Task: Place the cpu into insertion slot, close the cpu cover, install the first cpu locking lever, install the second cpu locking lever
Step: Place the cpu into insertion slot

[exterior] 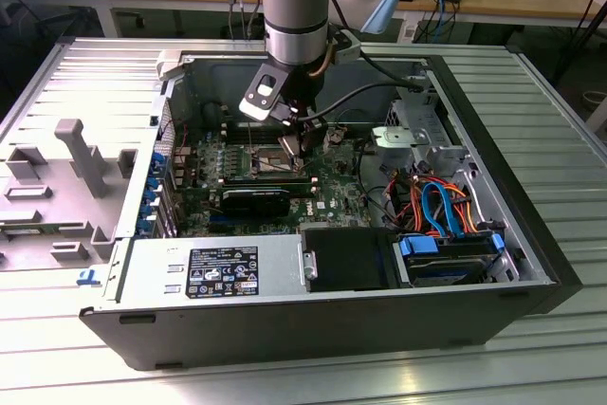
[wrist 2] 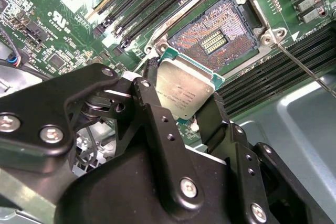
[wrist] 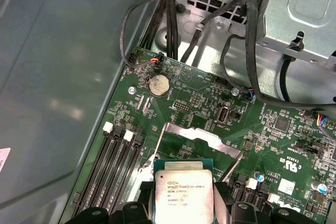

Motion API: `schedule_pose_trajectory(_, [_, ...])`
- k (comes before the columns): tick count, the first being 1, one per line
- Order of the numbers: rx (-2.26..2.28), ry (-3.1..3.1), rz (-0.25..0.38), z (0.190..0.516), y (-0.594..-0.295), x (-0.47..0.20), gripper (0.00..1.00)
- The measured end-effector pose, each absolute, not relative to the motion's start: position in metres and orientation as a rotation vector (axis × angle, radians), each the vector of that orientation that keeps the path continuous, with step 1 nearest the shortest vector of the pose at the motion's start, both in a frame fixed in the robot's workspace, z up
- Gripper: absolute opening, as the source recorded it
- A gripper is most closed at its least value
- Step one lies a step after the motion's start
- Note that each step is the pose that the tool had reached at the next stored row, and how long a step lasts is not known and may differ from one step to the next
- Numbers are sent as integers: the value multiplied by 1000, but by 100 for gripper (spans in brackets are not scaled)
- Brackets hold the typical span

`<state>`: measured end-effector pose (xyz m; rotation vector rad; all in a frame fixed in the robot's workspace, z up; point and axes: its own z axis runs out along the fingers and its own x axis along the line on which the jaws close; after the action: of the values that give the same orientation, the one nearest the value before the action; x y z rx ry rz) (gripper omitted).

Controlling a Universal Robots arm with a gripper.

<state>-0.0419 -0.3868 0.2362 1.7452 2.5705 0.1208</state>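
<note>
Second wrist view — the black end effector (wrist 2: 181, 111) is clenching the flat silver-topped square cpu (wrist 2: 185, 88), tilted, just beside the dark silver-rimmed insertion slot (wrist 2: 216, 36) (uncovered).

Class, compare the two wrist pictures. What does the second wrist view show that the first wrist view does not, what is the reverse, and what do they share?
Second wrist view's own: the insertion slot, open, with its dark pin field bare.
First wrist view's own: a round coin battery, a grey metal drive cage and black cables running down to the board.
Shared in both wrist views: the cpu, silver top showing, gripped between the black jaws, and the long black memory slots on the green board.
</note>
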Motion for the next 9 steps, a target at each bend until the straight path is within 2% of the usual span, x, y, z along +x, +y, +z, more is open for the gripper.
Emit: schedule_pose_trajectory(9, [1755, 2564, 121, 236, -387, -42, 54])
